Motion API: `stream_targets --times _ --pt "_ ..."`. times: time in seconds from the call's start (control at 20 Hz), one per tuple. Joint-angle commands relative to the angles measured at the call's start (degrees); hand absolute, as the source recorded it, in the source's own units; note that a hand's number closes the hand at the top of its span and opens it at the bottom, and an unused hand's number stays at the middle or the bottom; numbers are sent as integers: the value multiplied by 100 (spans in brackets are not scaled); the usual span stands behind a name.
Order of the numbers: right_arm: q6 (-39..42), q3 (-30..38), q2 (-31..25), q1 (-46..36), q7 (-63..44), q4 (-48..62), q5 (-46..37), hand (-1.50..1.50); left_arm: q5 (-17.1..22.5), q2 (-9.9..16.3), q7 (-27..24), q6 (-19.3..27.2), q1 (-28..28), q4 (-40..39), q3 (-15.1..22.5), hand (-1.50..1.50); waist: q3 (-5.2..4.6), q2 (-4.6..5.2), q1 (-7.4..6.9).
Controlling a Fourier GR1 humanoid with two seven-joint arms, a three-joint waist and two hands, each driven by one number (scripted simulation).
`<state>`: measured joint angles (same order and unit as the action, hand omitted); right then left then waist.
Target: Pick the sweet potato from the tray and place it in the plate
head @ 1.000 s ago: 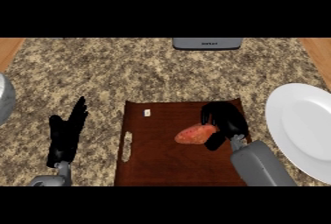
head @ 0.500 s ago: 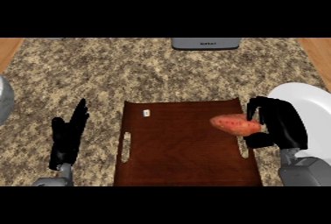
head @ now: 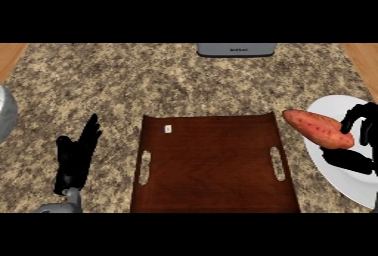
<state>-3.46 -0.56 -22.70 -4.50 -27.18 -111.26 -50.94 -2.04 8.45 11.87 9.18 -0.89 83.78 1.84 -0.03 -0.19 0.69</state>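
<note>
1. the right hand [head: 356, 142] is right of the tray [head: 214, 165], over the plate [head: 332, 170]; its fingers curl round the sweet potato [head: 319, 128].
2. the sweet potato is off the tray, held over the plate's left rim, its free end towards the tray.
3. the left hand [head: 74, 160] rests left of the tray on the desk [head: 148, 80], fingers straight and holding nothing.

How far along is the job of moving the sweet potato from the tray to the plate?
Done: the sweet potato is off the brown tray. In hand: the right hand holds it at the white plate's left rim. Left: setting it down on the plate and letting go. The left hand rests open beside the tray.
</note>
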Motion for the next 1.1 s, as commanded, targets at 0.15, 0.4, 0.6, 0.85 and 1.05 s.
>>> stream_targets --times 0.15,0.4,0.6,0.85,1.05 --pt "369 1071 -152 -283 -69 312 532 150 -47 -47 -104 -22 -344 -413 -186 0 2 21 -56" --pt "-178 1483 -170 155 936 1241 568 150 -90 -14 337 -85 116 522 -30 0 6 16 -75" --pt "58 1888 -541 -493 1176 2223 784 150 -192 -167 -180 -67 -244 -365 -107 0 3 26 -71" --pt "377 2013 -943 -830 1682 3647 922 150 -130 -121 40 -179 28 112 -39 0 6 34 -130" --pt "456 1946 -896 -1052 2234 4719 1039 150 -73 -89 -67 -240 -43 -37 -149 0 7 43 -136"
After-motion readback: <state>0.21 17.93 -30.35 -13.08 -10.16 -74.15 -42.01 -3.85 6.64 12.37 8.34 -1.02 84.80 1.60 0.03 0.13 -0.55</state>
